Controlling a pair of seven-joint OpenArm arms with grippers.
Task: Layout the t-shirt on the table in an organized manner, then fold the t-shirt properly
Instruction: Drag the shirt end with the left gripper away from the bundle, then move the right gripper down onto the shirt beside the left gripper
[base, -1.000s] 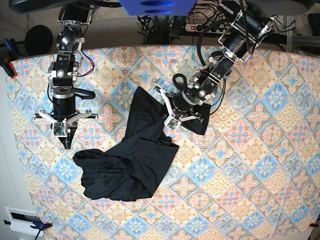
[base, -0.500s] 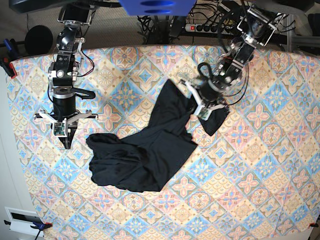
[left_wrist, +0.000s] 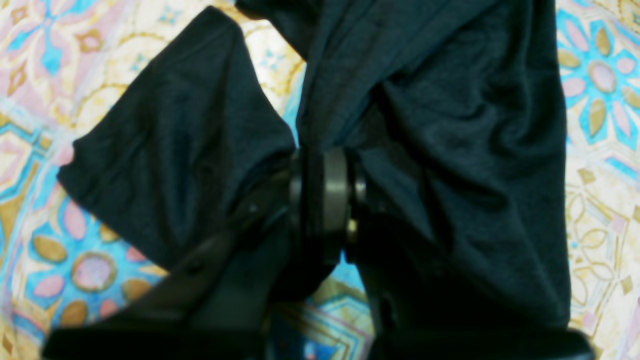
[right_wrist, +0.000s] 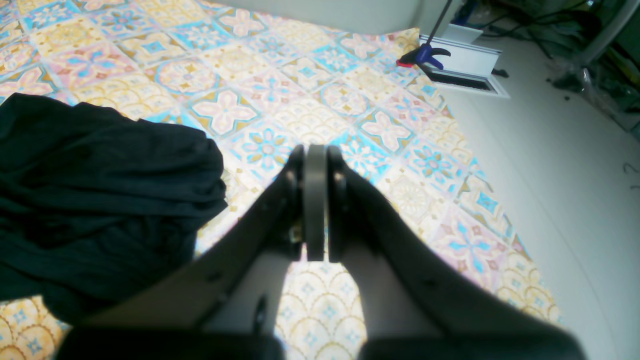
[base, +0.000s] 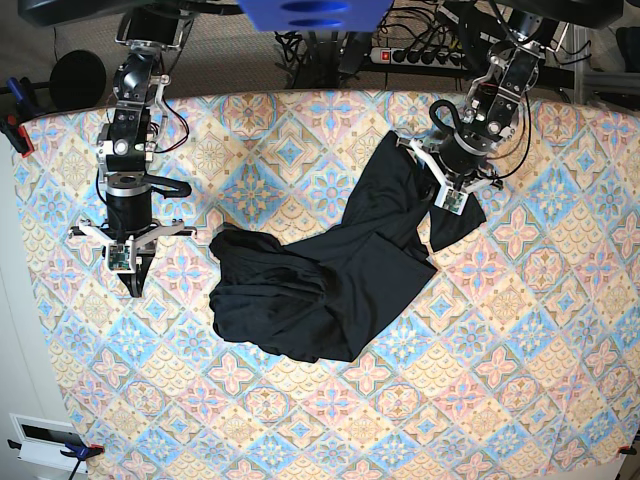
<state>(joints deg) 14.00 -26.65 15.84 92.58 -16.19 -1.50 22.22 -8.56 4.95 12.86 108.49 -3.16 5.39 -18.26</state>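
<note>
Base view: I find the t-shirt (base: 320, 290) lying crumpled across the middle of the table (base: 540, 380), its bulk bunched in the centre-left of the frame and one long strip of fabric drawn up toward the upper right. At the top of that strip I see the left gripper (base: 441, 196) pinched onto the cloth, with a dark flap hanging just to its right. My left wrist view confirms it: the left gripper (left_wrist: 322, 210) has its jaws clamped on a fold of the t-shirt (left_wrist: 450, 125), black fabric draping to either side over the patterned table (left_wrist: 595, 75). The right gripper (base: 133, 285) sits at the left of the base frame, pointing down over bare cloth, apart from the garment. In my right wrist view the right gripper (right_wrist: 315, 200) has its jaws pressed together with nothing between them (the t-shirt (right_wrist: 90, 190) lies heaped at the left of that frame, near but not touching). A red-and-blue clamp (right_wrist: 422, 55) grips the table (right_wrist: 300, 80) edge at the upper right.
</note>
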